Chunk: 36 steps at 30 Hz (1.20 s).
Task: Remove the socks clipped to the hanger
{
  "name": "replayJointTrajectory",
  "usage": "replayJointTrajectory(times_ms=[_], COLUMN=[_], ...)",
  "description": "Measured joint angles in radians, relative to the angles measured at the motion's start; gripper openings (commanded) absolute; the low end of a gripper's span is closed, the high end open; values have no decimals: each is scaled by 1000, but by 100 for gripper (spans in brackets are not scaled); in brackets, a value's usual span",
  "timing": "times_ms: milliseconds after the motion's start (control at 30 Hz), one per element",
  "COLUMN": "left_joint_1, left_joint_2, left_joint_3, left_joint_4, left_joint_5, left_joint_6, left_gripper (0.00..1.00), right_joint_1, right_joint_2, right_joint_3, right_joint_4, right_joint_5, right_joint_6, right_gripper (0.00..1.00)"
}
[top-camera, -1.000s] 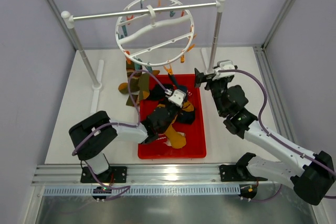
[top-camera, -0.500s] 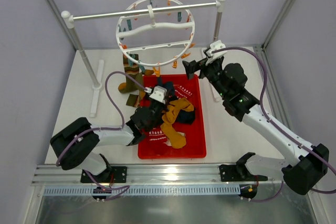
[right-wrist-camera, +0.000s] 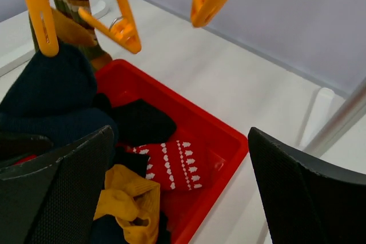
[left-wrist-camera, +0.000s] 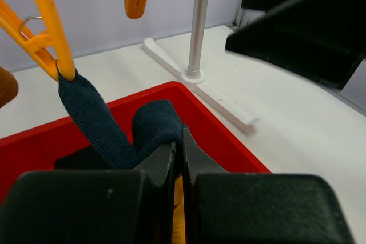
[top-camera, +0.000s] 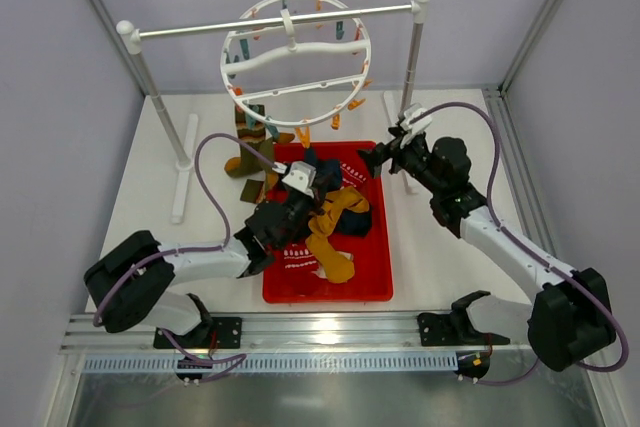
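Fabric of a navy sock [left-wrist-camera: 94, 118] runs down from an orange clip [left-wrist-camera: 48, 44] on the hanger [top-camera: 310, 46] to the left gripper [left-wrist-camera: 178, 141], whose fingers are pinched together on the sock's lower fold just above the red tray [left-wrist-camera: 229, 141]. The white ring hangs by its hook from the silver bar [top-camera: 200, 28] over the far end of the tray. Striped olive-brown socks [top-camera: 248, 147] dangle from clips on the ring's left near rim, outside the tray. The right gripper [right-wrist-camera: 178, 135] hovers at the tray's far right corner with its fingers spread wide and nothing between them. In the tray lie a mustard sock [right-wrist-camera: 128, 204], a black sock [right-wrist-camera: 140, 121] and a red patterned sock [right-wrist-camera: 171, 164].
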State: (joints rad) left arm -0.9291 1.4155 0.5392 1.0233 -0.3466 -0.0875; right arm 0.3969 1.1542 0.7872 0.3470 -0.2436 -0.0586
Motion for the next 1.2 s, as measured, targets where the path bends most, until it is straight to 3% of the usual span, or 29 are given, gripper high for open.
replayJointTrajectory(times_ms=[133,300,600,867,1200], left_joint_1=[0,0,0,0,0], left_joint_2=[-47,-121,-112,-65,-56], left_joint_3=[19,21,35,56,56], left_joint_4=[-60,-117,-174,-176,-176], left_joint_5=[-2,-15,-47,-27,37], left_joint_6=[-46,-99,-145,-167,-180], left_gripper=[0,0,0,0,0], right_joint_1=[0,0,78,200,254], right_joint_2=[27,128,167,173,278], right_joint_3=[-124,-332,-426,-443,-411], right_joint_4=[139,464,776,831,859], right_joint_5=[-67,-177,-228,-158,-58], right_joint_6=[-8,-15,-54,-143,-189], right_gripper=[98,98,97,95,68])
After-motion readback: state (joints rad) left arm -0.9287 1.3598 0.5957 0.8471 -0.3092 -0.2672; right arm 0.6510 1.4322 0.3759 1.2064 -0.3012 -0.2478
